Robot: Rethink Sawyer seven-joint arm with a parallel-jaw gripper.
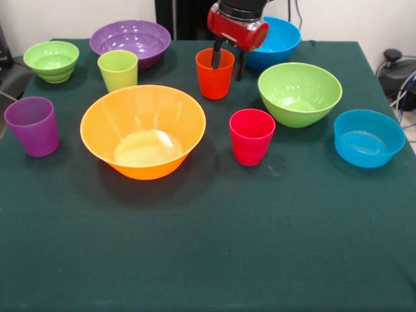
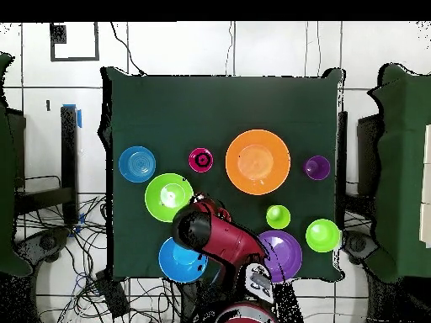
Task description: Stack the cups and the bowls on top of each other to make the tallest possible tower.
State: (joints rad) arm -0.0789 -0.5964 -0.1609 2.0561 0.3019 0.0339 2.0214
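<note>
Standing apart – 4 cups (image 1: 252,136), 6 bowls (image 1: 143,130).

Four cups (image 1: 215,73), six bowls (image 1: 143,130) (none seemingly stacked).

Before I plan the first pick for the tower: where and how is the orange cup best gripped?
Likely by its rim wall, from straight above. The orange cup stands upright with its mouth open, and the gripper already straddles its rim, one finger inside, the other outside. The cup tapers downward, so a side grasp might slip.
</note>
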